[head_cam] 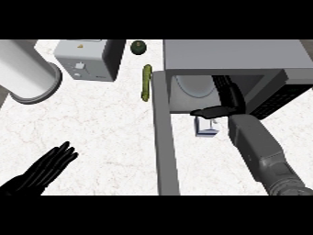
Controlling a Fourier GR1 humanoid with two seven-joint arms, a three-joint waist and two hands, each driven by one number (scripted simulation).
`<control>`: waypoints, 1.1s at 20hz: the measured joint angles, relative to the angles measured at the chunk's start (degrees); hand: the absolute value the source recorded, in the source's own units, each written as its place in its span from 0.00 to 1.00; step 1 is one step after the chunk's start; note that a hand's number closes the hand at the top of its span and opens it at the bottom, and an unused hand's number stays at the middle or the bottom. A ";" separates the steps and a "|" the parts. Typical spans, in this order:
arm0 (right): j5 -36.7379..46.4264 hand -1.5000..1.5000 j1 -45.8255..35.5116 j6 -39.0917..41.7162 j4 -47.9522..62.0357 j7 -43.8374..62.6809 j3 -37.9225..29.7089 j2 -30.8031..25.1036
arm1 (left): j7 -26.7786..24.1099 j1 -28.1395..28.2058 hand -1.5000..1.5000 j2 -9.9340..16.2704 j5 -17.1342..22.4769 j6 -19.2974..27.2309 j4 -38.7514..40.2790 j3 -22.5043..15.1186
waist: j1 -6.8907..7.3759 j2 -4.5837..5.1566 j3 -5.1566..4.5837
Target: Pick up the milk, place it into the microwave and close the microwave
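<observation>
While the left hand (40,170) rests open at the lower left, fingers straight, the right hand (216,110) reaches its straight fingers into the microwave, thumb over the top of the milk carton (205,127) — just before the open microwave (267,69), whose door (164,137) swings toward the viewer. Beyond lie a cucumber (147,82), toaster (86,59) and avocado (139,47).

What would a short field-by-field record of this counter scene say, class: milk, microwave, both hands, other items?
milk: carton under the right hand, in front of the microwave opening
microwave: door swung open
right hand: fingers straight, reaching into the microwave, thumb over the carton's top
left hand: open, resting at lower left
other items: toaster, cucumber, avocado, grey cylinder
</observation>
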 measured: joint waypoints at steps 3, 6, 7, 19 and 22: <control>0.34 0.00 4.64 0.16 -2.26 -0.88 1.45 1.52 | -1.84 -1.36 1.00 -0.21 -3.25 0.64 1.63 -1.60 | -0.72 -0.31 -0.05; 1.13 0.00 10.09 -0.31 -4.53 -2.20 3.08 2.22 | -3.51 -2.83 1.00 -0.40 -6.27 2.69 3.59 -3.53 | -1.66 -0.59 -0.11; 1.43 0.00 11.85 -0.21 -5.26 -2.31 3.64 2.12 | -4.00 -3.31 1.00 -0.44 -7.33 2.79 4.26 -3.91 | -1.99 -0.69 -0.13; -0.16 0.00 34.58 3.48 -22.37 -4.28 6.42 -1.30 | -10.44 -11.96 1.00 -0.46 -22.52 9.21 14.73 -11.75 | -3.77 -0.76 -0.29; -1.99 0.00 40.64 5.67 -29.01 -3.15 6.41 -3.57 | -12.98 -14.19 1.00 -0.52 -26.03 11.02 18.10 -14.26 | -3.72 -0.62 -0.30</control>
